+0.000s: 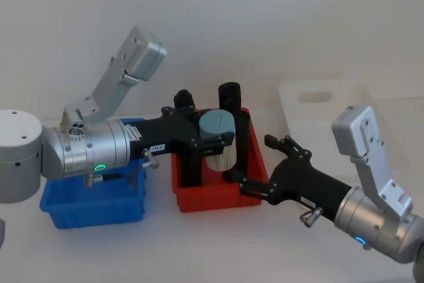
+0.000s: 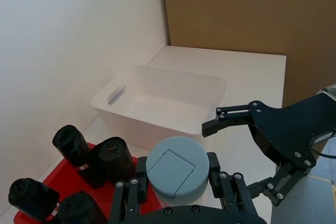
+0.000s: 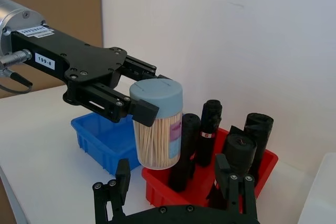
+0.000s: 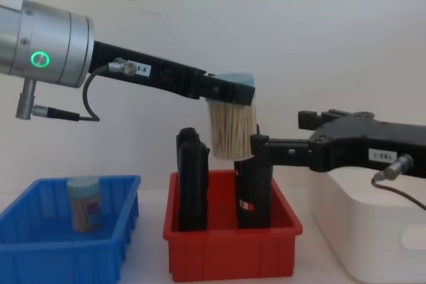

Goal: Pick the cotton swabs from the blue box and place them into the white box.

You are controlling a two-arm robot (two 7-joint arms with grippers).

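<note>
**A:** Head view, progress?
**B:** One tub of cotton swabs [image 1: 217,127], clamped under its cap by the left gripper [image 1: 215,144], raised above the red bin [image 1: 212,202]. In transit, not delivered. The right gripper [image 1: 265,164] has its jaws spread and empty, just beside the red bin.

**A:** Left wrist view, contents?
**B:** White box [image 2: 126,121], beyond the red bin: the visible interior is bare. Red bin: black rolls [image 2: 113,156], upright.

**A:** Right wrist view?
**B:** Blue box [image 3: 100,135], touching the red bin or nearly so. The part seen holds nothing.

**A:** Chest view?
**B:** Blue box, beside the red bin: a second tub [image 4: 84,203], upright. Judged tally: none placed, one carried, at least one left.
</note>
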